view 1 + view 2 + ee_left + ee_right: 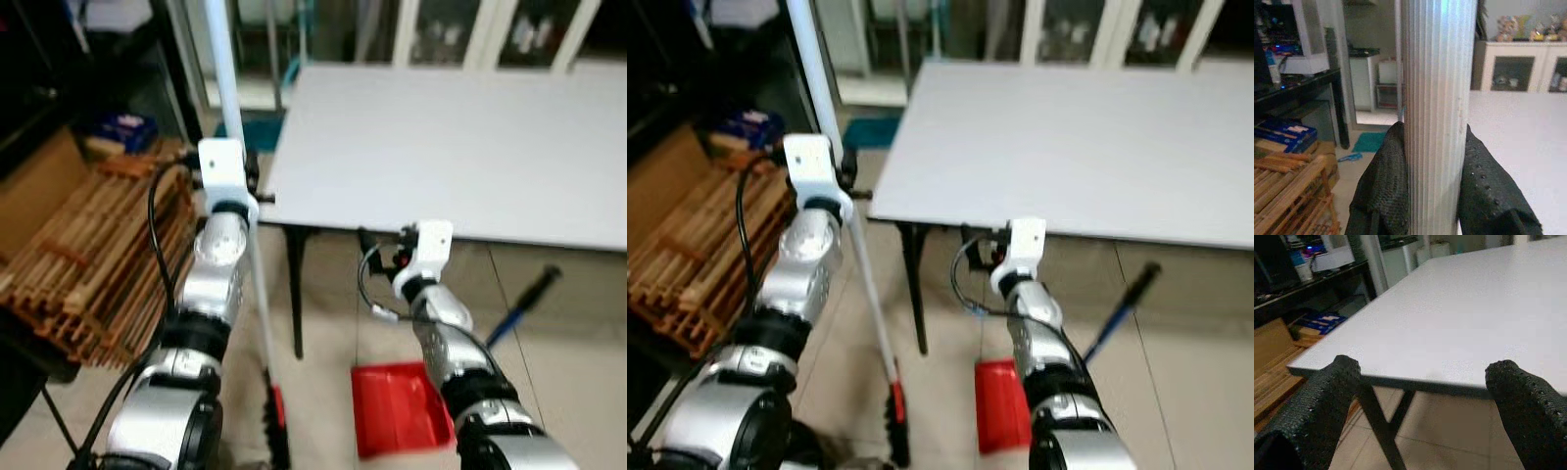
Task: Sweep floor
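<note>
Your left gripper (1432,196) is clamped on the broom handle (227,98); your right gripper (1420,411) hangs apart, empty. Next, judge a grasp on the red dustpan (400,406).

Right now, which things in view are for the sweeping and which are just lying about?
For the job:
- broom, shut in the left gripper
- red dustpan on the floor
- right gripper, open, at the table edge

Lying about:
- table
- wooden rack
- blue stick
</note>
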Robot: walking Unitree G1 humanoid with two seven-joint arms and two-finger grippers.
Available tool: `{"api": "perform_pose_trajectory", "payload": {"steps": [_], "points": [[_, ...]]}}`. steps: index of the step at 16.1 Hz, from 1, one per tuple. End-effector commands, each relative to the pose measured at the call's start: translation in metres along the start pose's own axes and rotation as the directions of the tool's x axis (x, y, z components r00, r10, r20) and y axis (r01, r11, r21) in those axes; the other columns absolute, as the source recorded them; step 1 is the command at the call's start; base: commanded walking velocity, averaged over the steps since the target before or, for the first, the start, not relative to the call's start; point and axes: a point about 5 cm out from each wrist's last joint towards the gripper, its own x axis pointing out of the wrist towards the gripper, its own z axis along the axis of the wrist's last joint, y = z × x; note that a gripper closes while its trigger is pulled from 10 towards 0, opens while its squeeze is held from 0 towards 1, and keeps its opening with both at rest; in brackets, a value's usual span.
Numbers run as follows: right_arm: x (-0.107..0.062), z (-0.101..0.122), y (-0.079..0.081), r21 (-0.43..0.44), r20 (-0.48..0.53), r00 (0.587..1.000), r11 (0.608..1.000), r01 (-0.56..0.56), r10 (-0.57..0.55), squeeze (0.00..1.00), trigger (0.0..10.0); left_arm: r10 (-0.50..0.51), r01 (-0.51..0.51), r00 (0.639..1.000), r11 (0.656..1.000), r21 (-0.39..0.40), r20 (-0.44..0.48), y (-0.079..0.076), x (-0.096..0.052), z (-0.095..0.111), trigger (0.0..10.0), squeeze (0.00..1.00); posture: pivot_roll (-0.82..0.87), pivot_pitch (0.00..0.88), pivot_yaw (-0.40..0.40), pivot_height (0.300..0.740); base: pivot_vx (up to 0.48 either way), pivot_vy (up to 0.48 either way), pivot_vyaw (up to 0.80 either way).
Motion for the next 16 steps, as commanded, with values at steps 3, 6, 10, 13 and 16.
{"api": "perform_pose_trajectory", "payload": {"steps": [3,6,10,13,16], "points": [[0.0027,-0.0012,0.0091,0.009,-0.008,1.000,1.000,-0.025,0.025,0.00,10.0,0.024,-0.024,0.998,1.000,-0.004,0.052,0.0074,0.0041,0.0130,10.0,0.00,-0.04,0.001,0.035,0.740,0.371,0.000,0.00],[0.0027,-0.0012,0.0091,0.009,-0.008,1.000,1.000,-0.025,0.025,0.00,10.0,0.024,-0.024,0.998,1.000,-0.004,0.052,0.0074,0.0041,0.0130,10.0,0.00,-0.04,0.001,0.035,0.740,0.371,0.000,0.00],[0.0027,-0.0012,0.0091,0.009,-0.008,1.000,1.000,-0.025,0.025,0.00,10.0,0.024,-0.024,0.998,1.000,-0.004,0.052,0.0074,0.0041,0.0130,10.0,0.00,-0.04,0.001,0.035,0.740,0.371,0.000,0.00],[0.0027,-0.0012,0.0091,0.009,-0.008,1.000,1.000,-0.025,0.025,0.00,10.0,0.024,-0.024,0.998,1.000,-0.004,0.052,0.0074,0.0041,0.0130,10.0,0.00,-0.04,0.001,0.035,0.740,0.371,0.000,0.00],[0.0027,-0.0013,0.0093,0.009,-0.008,1.000,1.000,-0.025,0.025,0.00,10.0,0.023,-0.023,0.998,1.000,-0.003,0.051,0.0073,0.0042,0.0132,10.0,0.00,-0.04,0.000,0.036,0.740,0.371,0.000,0.00]]}}
